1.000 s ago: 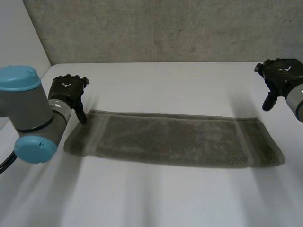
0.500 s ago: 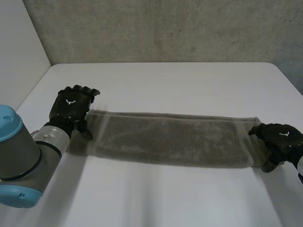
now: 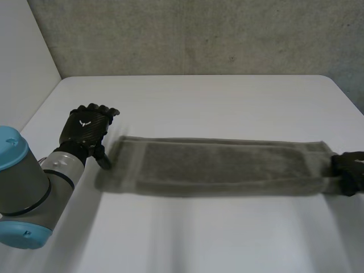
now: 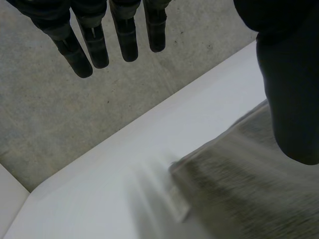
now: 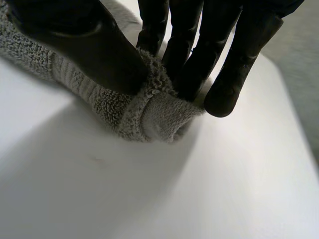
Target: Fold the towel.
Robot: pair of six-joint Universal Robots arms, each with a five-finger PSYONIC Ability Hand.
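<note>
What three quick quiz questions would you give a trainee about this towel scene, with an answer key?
1. True or false: the left hand grips the towel.
2. Where does the right hand pinch the towel? A: the middle. B: one short end. C: nowhere.
3. Fill in: the towel lies stretched out on the white ____.
Key: 1 false, its fingers are straight; 2 B; 3 table.

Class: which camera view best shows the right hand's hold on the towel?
The right wrist view: the right hand pinches the towel's bunched end between thumb and fingers. The head view shows that hand at the towel's end, grip hidden. The left wrist view shows the towel's other end beside the left hand.
</note>
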